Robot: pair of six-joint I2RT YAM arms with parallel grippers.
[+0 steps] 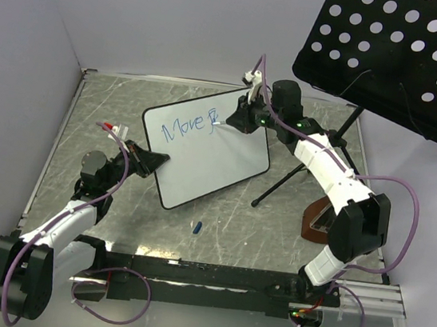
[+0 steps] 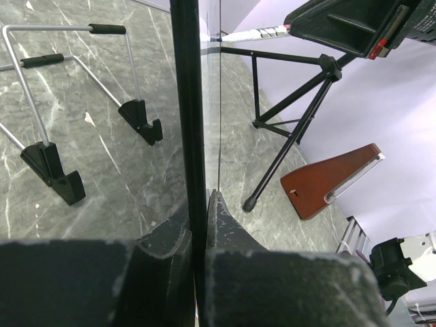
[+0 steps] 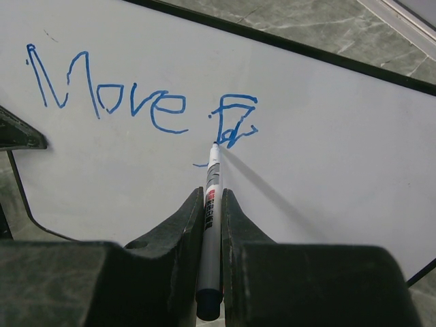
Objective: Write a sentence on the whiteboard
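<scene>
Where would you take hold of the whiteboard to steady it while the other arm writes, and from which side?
Its left rim, coming from the left, jaws straddling the thin edge. The whiteboard is a flat, thin panel, and the writing and marker occupy its upper part, so this edge is likely clear. The left end effector is shut on it there.

The whiteboard (image 1: 218,167) is smooth and glossy. The counter (image 1: 265,234) looks like grey marbled stone; the metronome (image 2: 320,187) is reddish wood

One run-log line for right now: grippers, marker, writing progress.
left gripper: shut on whiteboard edge | right gripper: shut on marker | marker tip: touching whiteboard | sentence: "Move" plus an unfinished second word
</scene>
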